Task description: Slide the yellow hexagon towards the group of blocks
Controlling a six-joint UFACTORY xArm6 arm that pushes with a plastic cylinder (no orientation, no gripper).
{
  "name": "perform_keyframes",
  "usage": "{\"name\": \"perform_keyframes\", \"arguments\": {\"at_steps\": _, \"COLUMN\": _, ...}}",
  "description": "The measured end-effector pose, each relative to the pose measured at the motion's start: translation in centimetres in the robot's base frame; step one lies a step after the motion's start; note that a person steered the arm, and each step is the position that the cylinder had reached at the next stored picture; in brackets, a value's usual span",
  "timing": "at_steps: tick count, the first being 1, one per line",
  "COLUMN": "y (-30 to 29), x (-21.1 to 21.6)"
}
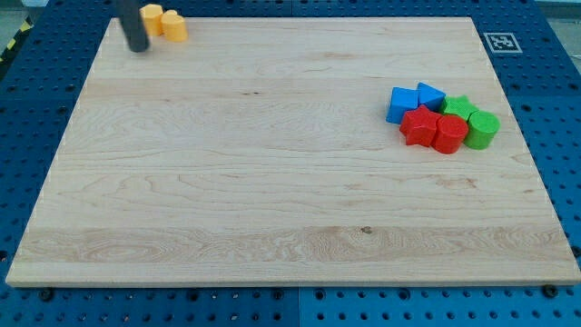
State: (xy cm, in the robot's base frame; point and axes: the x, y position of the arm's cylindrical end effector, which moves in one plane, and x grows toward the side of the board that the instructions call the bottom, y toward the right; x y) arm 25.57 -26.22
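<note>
Two yellow-orange blocks sit touching at the view's top left of the wooden board (272, 182): one (152, 15) nearer the rod and one (173, 26) just right of it; which is the hexagon I cannot tell. My tip (138, 48) is just left of and slightly below the pair, close to the nearer block. The group of blocks lies at the view's right: a blue block (400, 104), a blue triangle-like block (429, 94), a red star-like block (418, 126), a red block (448, 133), a green star-like block (459, 108) and a green block (482, 129).
A black-and-white marker tag (501, 42) sits at the board's top right corner. Blue perforated table (554, 136) surrounds the board. The yellow blocks are very near the board's top edge.
</note>
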Motion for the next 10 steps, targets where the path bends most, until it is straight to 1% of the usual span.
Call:
{"name": "perform_keyframes", "arguments": {"at_steps": 1, "y": -4.2, "x": -2.1}}
{"name": "perform_keyframes", "arguments": {"at_steps": 2, "y": -4.0, "x": -6.4}}
{"name": "perform_keyframes", "arguments": {"at_steps": 3, "y": -3.5, "x": -6.4}}
{"name": "perform_keyframes", "arguments": {"at_steps": 4, "y": -2.0, "x": -6.5}}
{"name": "perform_keyframes", "arguments": {"at_steps": 7, "y": 6.0, "x": -6.4}}
{"name": "perform_keyframes", "arguments": {"at_steps": 10, "y": 12.2, "x": -6.1}}
